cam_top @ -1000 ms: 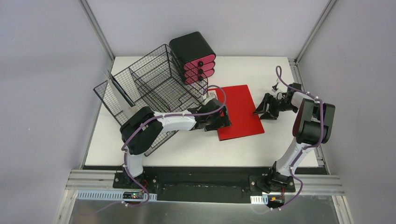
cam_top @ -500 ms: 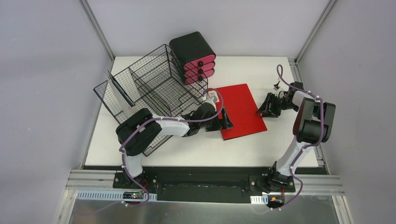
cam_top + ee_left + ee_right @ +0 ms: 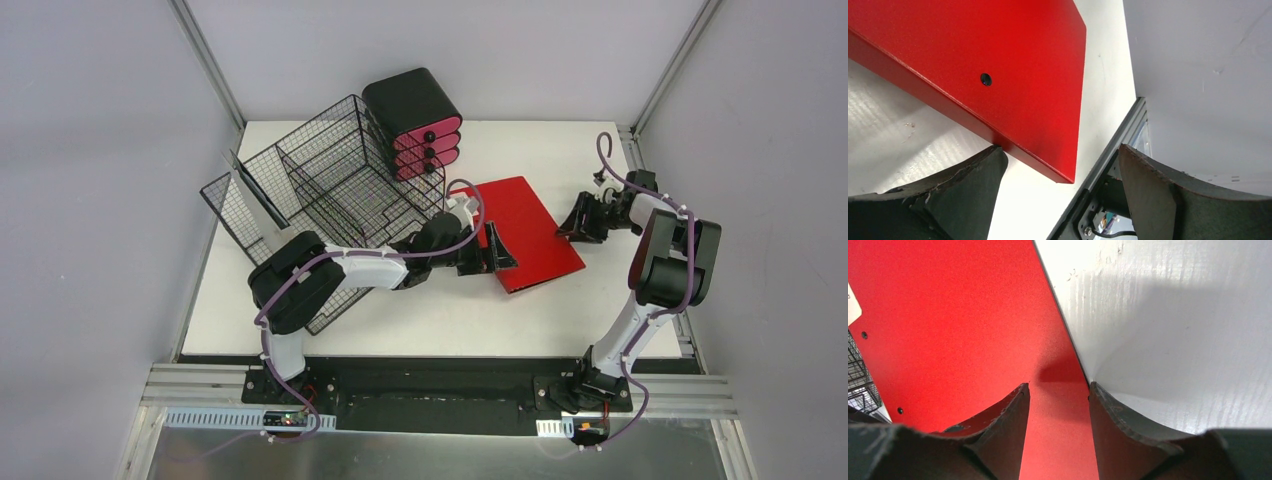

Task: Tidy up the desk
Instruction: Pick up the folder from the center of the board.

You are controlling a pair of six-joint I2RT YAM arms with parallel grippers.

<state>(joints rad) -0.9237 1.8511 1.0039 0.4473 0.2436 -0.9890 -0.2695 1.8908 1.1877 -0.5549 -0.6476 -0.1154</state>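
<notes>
Red folder point(image 3: 530, 235) on white desk point(image 3: 560, 320), wire rack point(image 3: 320, 190) alongside

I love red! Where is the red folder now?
From above, the red folder sits right of the middle of the desk, between the left gripper and the right gripper, near the wire basket.

Setting: a robotics laboratory test cell. The desk point(image 3: 450, 322) is enclosed by plain grey wall panels point(image 3: 90, 200) at 9, 12 and 3 o'clock, joined by aluminium profile posts point(image 3: 206, 60). The left arm point(image 3: 375, 265) and right arm point(image 3: 665, 262) are bolted to a black base plate point(image 3: 430, 382) at 6 o'clock, above slotted cable ducting point(image 3: 250, 418). Office props stand at 10 to 12 o'clock: wire baskets point(image 3: 330, 180) and a drawer unit point(image 3: 415, 108).
</notes>
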